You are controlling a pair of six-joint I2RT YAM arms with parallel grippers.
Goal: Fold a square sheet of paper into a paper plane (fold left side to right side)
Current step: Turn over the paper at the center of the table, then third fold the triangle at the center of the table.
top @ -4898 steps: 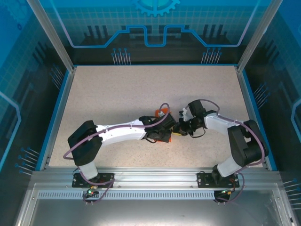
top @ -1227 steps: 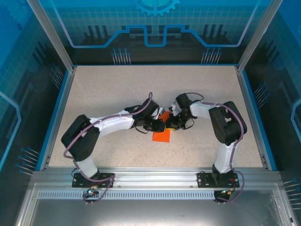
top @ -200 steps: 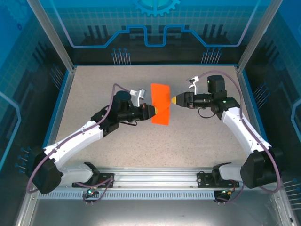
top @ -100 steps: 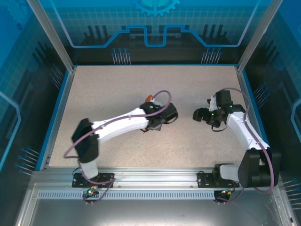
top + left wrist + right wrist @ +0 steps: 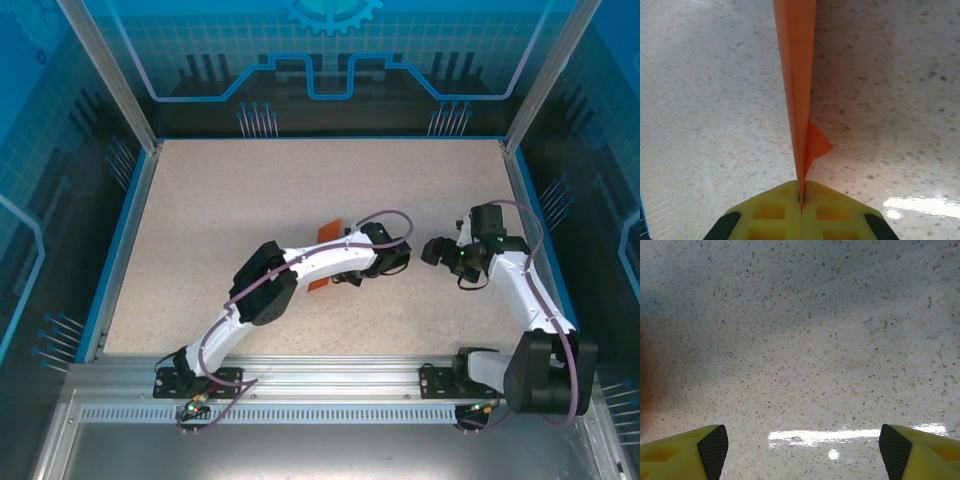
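Left end effector (image 5: 801, 197) is clamped shut, its yellow pads (image 5: 767, 212) pinched on the near end of the folded sheet of thin bright orange paper (image 5: 796, 75). From the left wrist you see the paper edge-on, a narrow stack of layers running straight away from the jaws. A small triangular flap (image 5: 817, 145) has sprung out to one side close to the grip. Right end effector (image 5: 800, 442) is wide open with nothing between its yellow pads (image 5: 675, 452), just bare speckled beige worktop (image 5: 805, 340) below. That's the change: a few seconds ago both arms were at the paper together. Now, from overhead, the right end effector (image 5: 437, 250) has let go and backed off to its own side, well apart from the paper, and the left arm has swung in low over mid-worktop carrying it alone. The paper (image 5: 329, 231) peeks out on either side of the white left forearm (image 5: 320, 262), so you can't tell whether it's touching the worktop. My read: the two-handed fold is done and you're in the set-down or re-grip phase. Watch that sprung flap. The crease there looks loose and may want another press before this counts as a plane.
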